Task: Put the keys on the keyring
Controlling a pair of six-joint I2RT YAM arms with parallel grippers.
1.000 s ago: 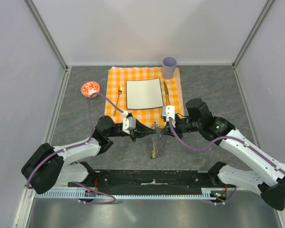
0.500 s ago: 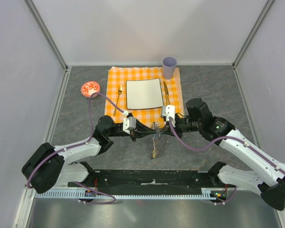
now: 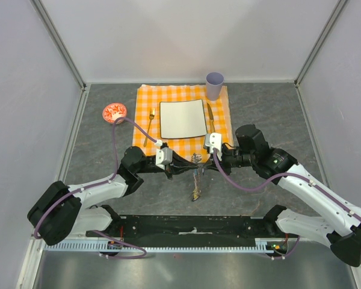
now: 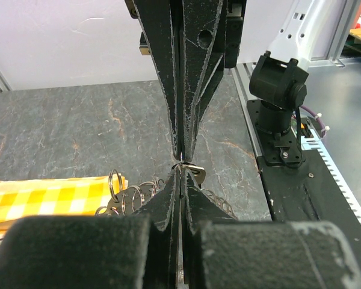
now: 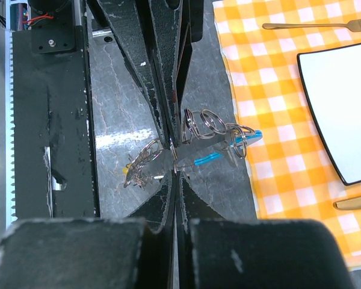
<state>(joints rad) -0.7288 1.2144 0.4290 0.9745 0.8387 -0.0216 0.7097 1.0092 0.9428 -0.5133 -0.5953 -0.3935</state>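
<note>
My two grippers meet tip to tip over the grey table in front of the cloth. The left gripper [image 3: 189, 167] [image 4: 180, 170] is shut on thin wire of the keyring [image 3: 196, 158]. The right gripper [image 3: 203, 164] [image 5: 174, 171] is shut on the same wire from the other side. In the right wrist view a cluster of silvery rings [image 5: 206, 123] and the turquoise tag [image 5: 251, 137] hang beside the pinch. The keys [image 3: 195, 192] [image 5: 141, 165] dangle as a bunch on a short chain below the grippers. Where the wire sits between the pads is hidden.
An orange checked cloth [image 3: 147, 99] holds a white square plate [image 3: 182, 118], a gold fork [image 3: 150, 126] and a knife [image 3: 210, 117]. A lilac cup [image 3: 215, 85] stands at its far right corner. A red-and-white bowl [image 3: 114, 112] sits to the left. Black base rail [image 3: 192, 227] lies near.
Both grippers have kept still, staying shut together. The hanging keys have stayed at about the same height with them.
</note>
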